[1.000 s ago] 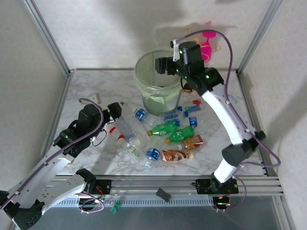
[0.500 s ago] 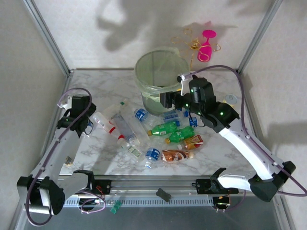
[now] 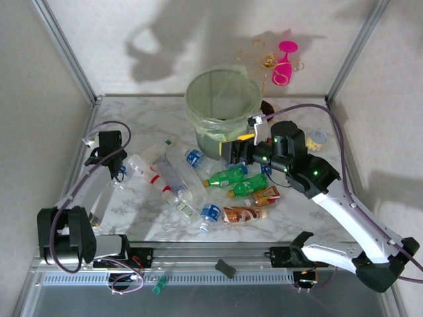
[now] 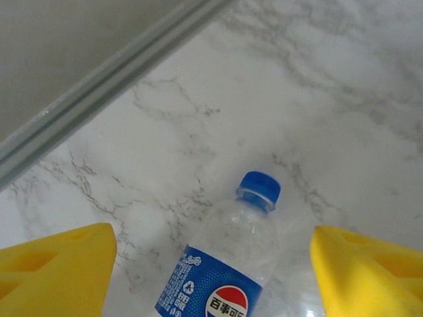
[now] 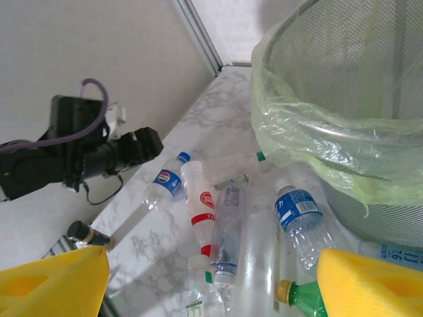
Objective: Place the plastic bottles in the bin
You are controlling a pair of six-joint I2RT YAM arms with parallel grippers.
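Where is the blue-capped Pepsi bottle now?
Left wrist view: the Pepsi bottle lies on the marble table between the open yellow fingers of the left gripper, at the left end of the bottle pile.

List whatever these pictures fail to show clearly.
Bin contents: right wrist, mesh wall and liner hide them.
Pepsi bottle base: left wrist, cut off by bottom edge.
Green bottle body: right wrist, cut off by bottom edge.
Yellow can label: top external, too small.

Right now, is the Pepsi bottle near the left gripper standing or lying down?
Lying down. The Pepsi bottle rests on its side on the marble table, blue cap on.
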